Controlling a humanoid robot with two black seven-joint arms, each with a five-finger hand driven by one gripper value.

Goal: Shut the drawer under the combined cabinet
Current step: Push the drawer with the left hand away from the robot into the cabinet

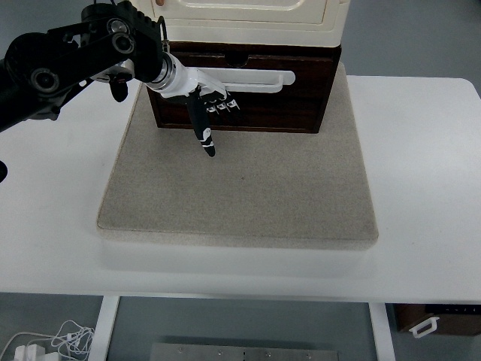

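**Left hand at the drawer front**

The fingers (223, 107) of the left hand (204, 105) are open against the dark wood of the drawer (248, 94), holding nothing, while one long black digit sticks out and points down toward six o'clock over the mat. The handle itself is not gripped; the hand sits just below its left end.

From there, biggest thing first: the white table (428, 188) fills most of the view. On it lies a square grey mat (240, 195), taking up the middle. At twelve o'clock on the mat stands the combined cabinet (252, 19), cream above, with the brown drawer at its base. The drawer's front face shows toward the mat and carries a long white bar handle (255, 79) running across it. Whether the drawer is fully in or stands out a little, I cannot tell from this steep angle.

The black left arm (68, 60) reaches in from ten o'clock, its wrist ending at the drawer's left half. At seven o'clock, below the table edge, a tangle of white cable (52, 342) lies on the floor.
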